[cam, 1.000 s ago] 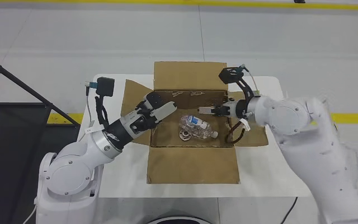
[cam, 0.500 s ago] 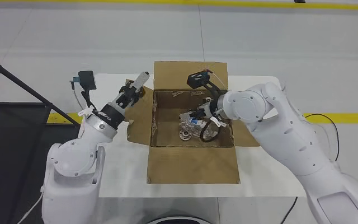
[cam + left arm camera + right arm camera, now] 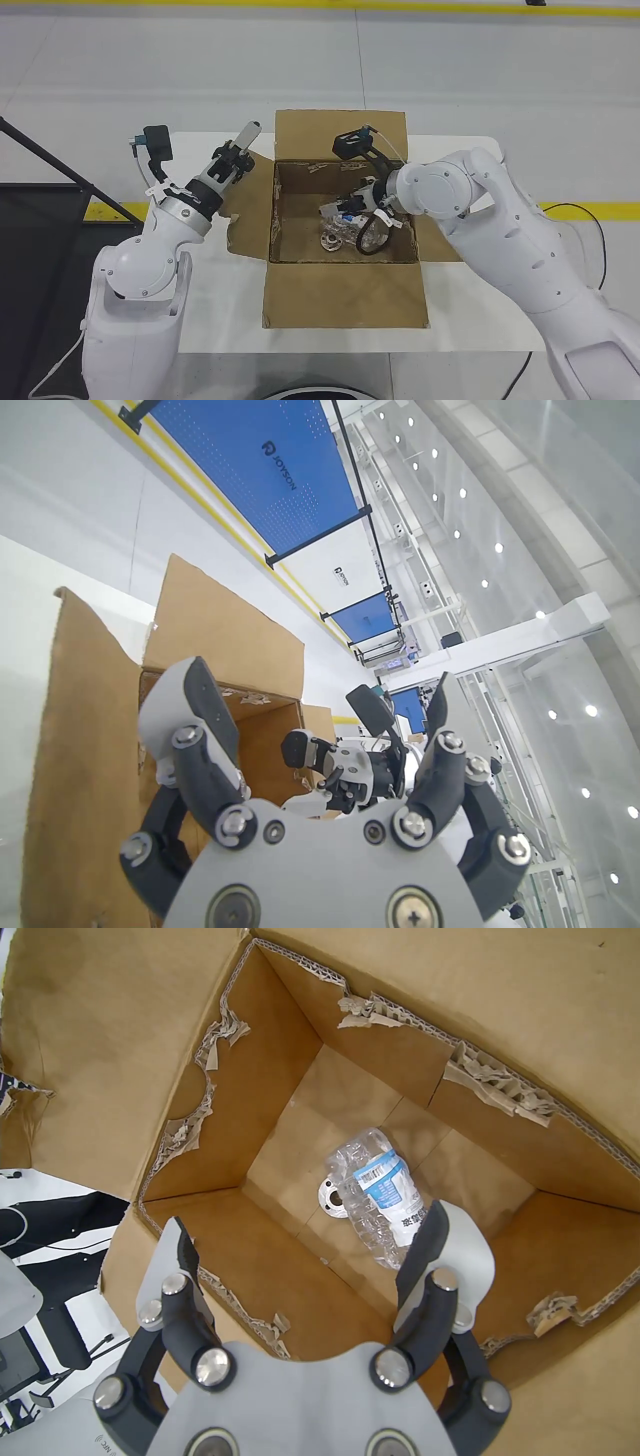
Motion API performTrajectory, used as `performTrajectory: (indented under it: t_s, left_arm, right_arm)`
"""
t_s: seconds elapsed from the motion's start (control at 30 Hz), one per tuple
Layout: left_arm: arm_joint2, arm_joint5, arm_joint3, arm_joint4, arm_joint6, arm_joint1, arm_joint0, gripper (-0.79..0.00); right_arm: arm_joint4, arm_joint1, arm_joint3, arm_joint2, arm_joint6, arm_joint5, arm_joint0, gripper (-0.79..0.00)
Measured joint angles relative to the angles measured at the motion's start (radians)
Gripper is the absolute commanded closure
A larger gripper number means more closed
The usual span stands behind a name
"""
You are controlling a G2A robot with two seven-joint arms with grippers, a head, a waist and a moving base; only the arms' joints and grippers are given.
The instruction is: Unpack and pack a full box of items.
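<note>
Box: the open cardboard box (image 3: 345,295) sits on the white desk (image 3: 220,290) at the centre of the top view, with all four flaps folded outward and their edges torn.
Contents: a crushed clear water bottle (image 3: 380,1193) with a blue and white label lies on the box floor. A round metal flange (image 3: 331,1200) lies just beside it, touching or nearly so. In the top view both sit in the middle of the box.
Progress: the box is open and holds only these two things, so it looks far from full. This could be the tail of the unpacking or the very start of the packing, and the pictures do not settle which. Either way, both things are down in the box and neither is gripped.
Right hand: the right hand (image 3: 307,1223) hangs over the box opening, above the bottle, with its fingers spread wide. It holds nothing, and I see no contact with the bottle or the cardboard.
Left hand: the left hand (image 3: 320,672) is outside the box, at the upper left of the top view beside the left flap. It is raised and angled upward, with its fingers wide apart and nothing between them.
</note>
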State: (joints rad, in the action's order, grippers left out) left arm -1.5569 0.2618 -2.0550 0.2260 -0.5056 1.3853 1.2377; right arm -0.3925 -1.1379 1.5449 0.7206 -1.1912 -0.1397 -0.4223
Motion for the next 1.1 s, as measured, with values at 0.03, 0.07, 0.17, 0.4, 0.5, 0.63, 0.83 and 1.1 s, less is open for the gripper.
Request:
performTrajectory:
  t_s: [0.03, 0.07, 0.17, 0.4, 0.5, 0.63, 0.83, 1.1]
  left_arm:
    - [0.0, 0.0, 0.0, 0.0, 0.0, 0.0, 0.0, -0.785]
    - [0.0, 0.0, 0.0, 0.0, 0.0, 0.0, 0.0, -0.785]
    - [0.001, -0.007, 0.0, -0.003, 0.008, 0.0, 0.007, -0.785]
    - [-0.002, 0.001, -0.007, -0.018, 0.035, -0.005, 0.02, -0.785]
    - [0.001, 0.004, -0.01, -0.021, 0.042, -0.006, 0.022, -0.785]
    - [0.001, 0.004, -0.01, -0.021, 0.041, -0.006, 0.022, -0.785]
    - [0.001, 0.004, -0.01, -0.021, 0.041, -0.006, 0.022, -0.785]
    - [0.001, 0.004, -0.01, -0.021, 0.041, -0.006, 0.022, -0.785]
  right_arm:
    - [-0.021, -0.001, 0.0, -0.011, 0.01, 0.015, -0.006, -0.785]
    - [-0.058, -0.002, -0.004, -0.028, 0.016, 0.035, -0.008, -0.785]
    - [-0.114, -0.01, -0.025, -0.067, 0.014, 0.099, -0.006, -0.785]
    - [-0.18, -0.037, -0.113, -0.133, 0.021, 0.188, 0.013, -0.785]
    - [-0.181, -0.054, -0.162, -0.157, 0.019, 0.209, 0.029, -0.785]
    - [-0.189, -0.08, -0.228, -0.193, 0.005, 0.225, 0.056, -0.785]
    - [-0.22, -0.126, -0.31, -0.25, -0.032, 0.188, 0.093, -0.785]
    - [-0.233, -0.181, -0.401, -0.301, -0.067, 0.193, 0.123, -0.671]
